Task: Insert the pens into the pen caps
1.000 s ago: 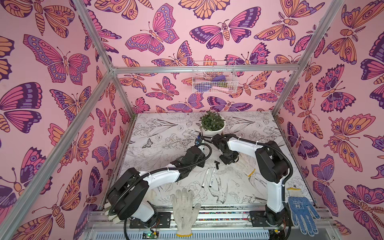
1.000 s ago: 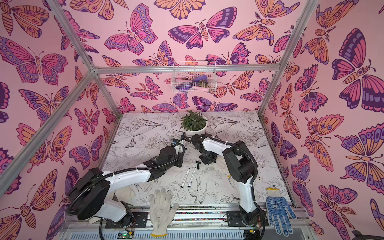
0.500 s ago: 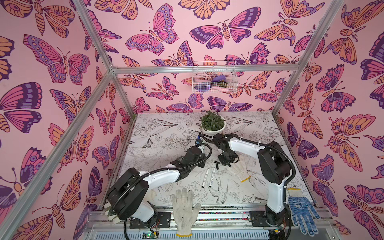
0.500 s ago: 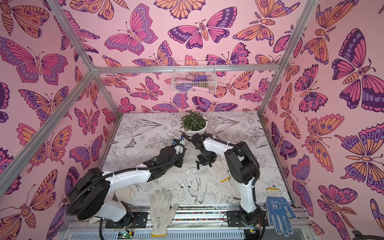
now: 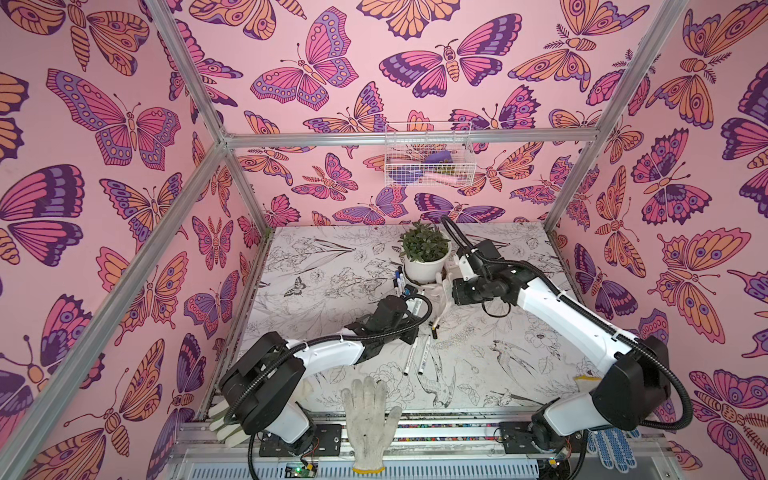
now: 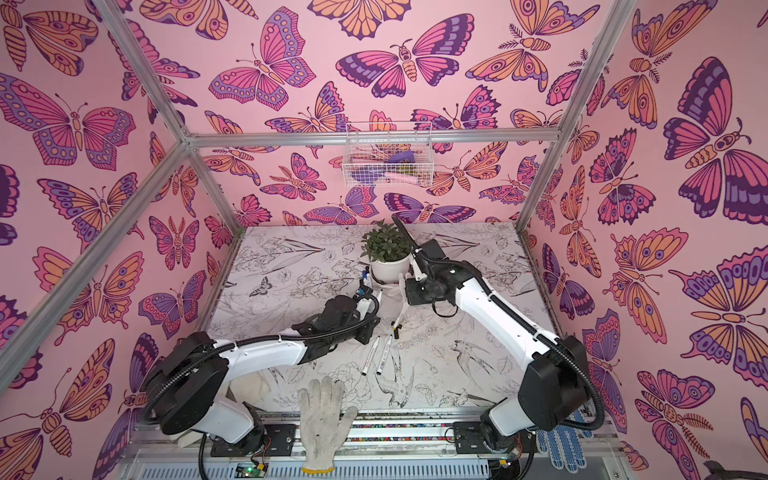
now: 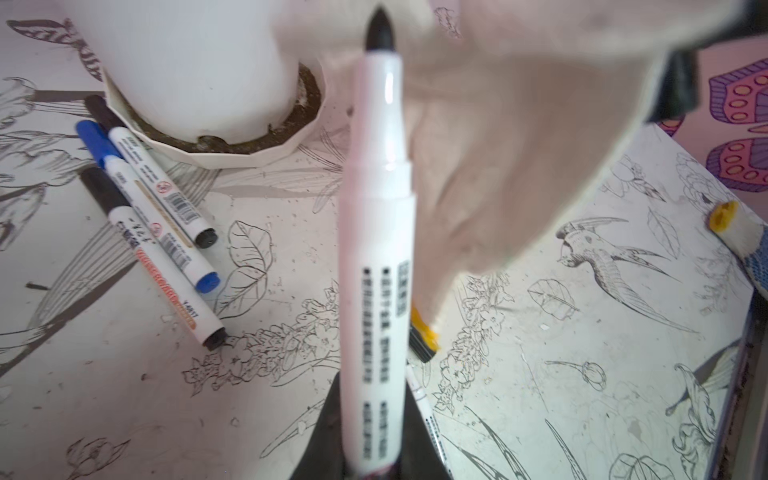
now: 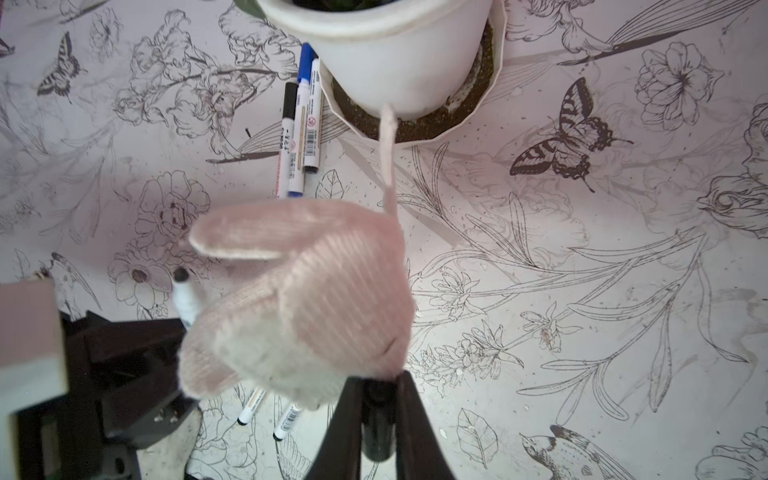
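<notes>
My left gripper is shut on a white pen whose bare black tip points toward the plant pot. In a top view the left gripper sits mid-table. My right gripper is shut on a black pen cap. A white knitted glove hangs from the same jaws and hides much of the view ahead. The held pen's tip shows just beside that glove. Three capped pens lie by the pot, and two more pens lie nearer the front.
A potted plant stands at the back centre, close behind the right gripper. Another white glove lies over the front rail, with a blue-dotted glove at the front right. A wire basket hangs on the back wall.
The right gripper has shut and risen toward the pot, and the white glove that lay right of centre has come up with it. The left arm has held still with its pen.
</notes>
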{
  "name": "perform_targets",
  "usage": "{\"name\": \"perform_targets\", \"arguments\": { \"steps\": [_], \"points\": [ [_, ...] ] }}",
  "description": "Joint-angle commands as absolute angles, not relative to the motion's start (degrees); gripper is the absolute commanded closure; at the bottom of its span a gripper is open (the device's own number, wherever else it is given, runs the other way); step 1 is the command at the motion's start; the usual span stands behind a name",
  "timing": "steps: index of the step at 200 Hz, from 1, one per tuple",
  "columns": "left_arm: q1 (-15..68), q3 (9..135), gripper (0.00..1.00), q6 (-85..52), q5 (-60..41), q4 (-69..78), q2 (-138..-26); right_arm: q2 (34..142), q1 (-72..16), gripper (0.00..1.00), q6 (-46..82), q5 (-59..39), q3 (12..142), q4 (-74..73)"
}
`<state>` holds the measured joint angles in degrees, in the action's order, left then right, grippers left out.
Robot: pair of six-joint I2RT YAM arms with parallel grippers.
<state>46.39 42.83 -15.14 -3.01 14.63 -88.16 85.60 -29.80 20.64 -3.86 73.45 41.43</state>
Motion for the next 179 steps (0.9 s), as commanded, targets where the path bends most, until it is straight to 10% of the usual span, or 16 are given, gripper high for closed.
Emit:
{"name": "perform_targets", "arguments": {
  "steps": [1,81,179],
  "points": [
    [46.8,43.9,1.00,-13.8,-5.4,15.6,-88.7,88.0,-29.5,1.00,22.0,-2.5,72.6,42.1],
    [46.9,44.7,1.00,-14.1,-5.8,15.5,-89.7,75.2,-29.0,1.00,23.0,28.4,68.2,41.6],
    [47.0,45.0,1.00,-14.6,-6.0,15.9,-90.0,100.8,-25.3,1.00,20.3,1.8,71.8,40.6]
  ]
}}
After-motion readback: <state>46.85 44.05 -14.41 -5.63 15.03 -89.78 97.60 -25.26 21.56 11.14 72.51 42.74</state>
